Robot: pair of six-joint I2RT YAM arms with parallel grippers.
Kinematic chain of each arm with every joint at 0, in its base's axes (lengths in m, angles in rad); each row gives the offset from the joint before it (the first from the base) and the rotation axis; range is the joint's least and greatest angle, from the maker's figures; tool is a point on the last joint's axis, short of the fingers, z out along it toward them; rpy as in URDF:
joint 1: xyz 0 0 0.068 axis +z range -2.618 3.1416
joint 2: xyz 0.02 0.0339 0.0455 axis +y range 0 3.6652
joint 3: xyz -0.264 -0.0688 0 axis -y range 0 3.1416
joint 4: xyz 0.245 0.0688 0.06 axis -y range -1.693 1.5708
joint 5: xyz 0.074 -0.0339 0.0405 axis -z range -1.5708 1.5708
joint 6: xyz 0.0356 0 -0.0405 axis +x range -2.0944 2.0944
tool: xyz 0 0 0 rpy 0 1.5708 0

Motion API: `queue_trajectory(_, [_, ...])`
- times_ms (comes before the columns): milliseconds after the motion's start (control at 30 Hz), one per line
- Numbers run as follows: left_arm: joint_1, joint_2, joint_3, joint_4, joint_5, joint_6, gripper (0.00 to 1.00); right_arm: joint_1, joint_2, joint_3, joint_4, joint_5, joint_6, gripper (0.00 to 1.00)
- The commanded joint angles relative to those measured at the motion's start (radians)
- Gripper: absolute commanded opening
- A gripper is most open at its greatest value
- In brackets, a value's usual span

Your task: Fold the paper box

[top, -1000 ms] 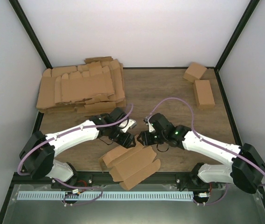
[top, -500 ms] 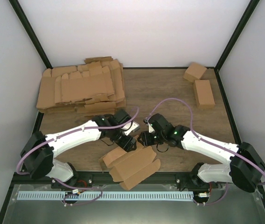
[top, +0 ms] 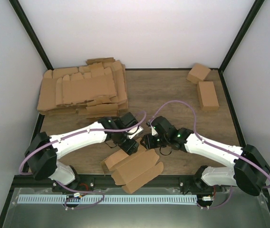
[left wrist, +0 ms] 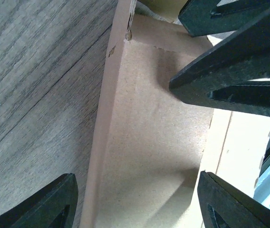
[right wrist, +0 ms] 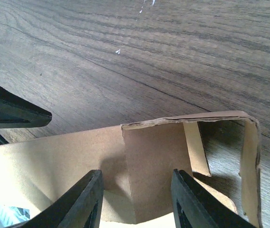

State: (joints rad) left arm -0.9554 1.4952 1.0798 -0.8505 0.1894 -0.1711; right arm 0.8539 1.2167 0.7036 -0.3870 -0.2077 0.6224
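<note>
The paper box (top: 134,168) is a brown, partly folded blank lying near the table's front edge, with flaps raised at its far end. My left gripper (top: 130,145) hangs over its far left corner. In the left wrist view this gripper (left wrist: 136,175) is open and straddles a cardboard panel (left wrist: 149,128). My right gripper (top: 147,141) is close beside it at the box's far edge. In the right wrist view it (right wrist: 136,172) is open, with an upright flap (right wrist: 156,166) between its fingers. The two grippers nearly touch.
A big pile of flat cardboard blanks (top: 82,88) fills the back left. Two finished small boxes (top: 199,72) (top: 207,95) sit at the back right. Black frame posts run along the table's left and right sides.
My left gripper has turned a little over the box's far corner. The right gripper and the box have barely moved.
</note>
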Motion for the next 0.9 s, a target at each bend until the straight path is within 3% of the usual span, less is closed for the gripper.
queue_trajectory(0, [-0.027,0.021,0.032,-0.038,-0.056,0.014,0.73,-0.003,0.006,0.000,0.014,0.010,0.010,0.42])
queue_trajectory(167, [-0.050,0.022,0.037,-0.047,-0.075,0.019,0.81,-0.003,0.010,0.001,0.020,0.007,0.011,0.41])
queue_trajectory(467, [-0.080,0.032,0.051,-0.070,-0.160,0.021,0.84,-0.003,0.013,0.006,0.024,0.002,0.012,0.41])
queue_trajectory(867, [-0.128,0.036,0.077,-0.071,-0.268,0.024,0.74,-0.003,0.001,0.012,0.017,0.017,0.020,0.41])
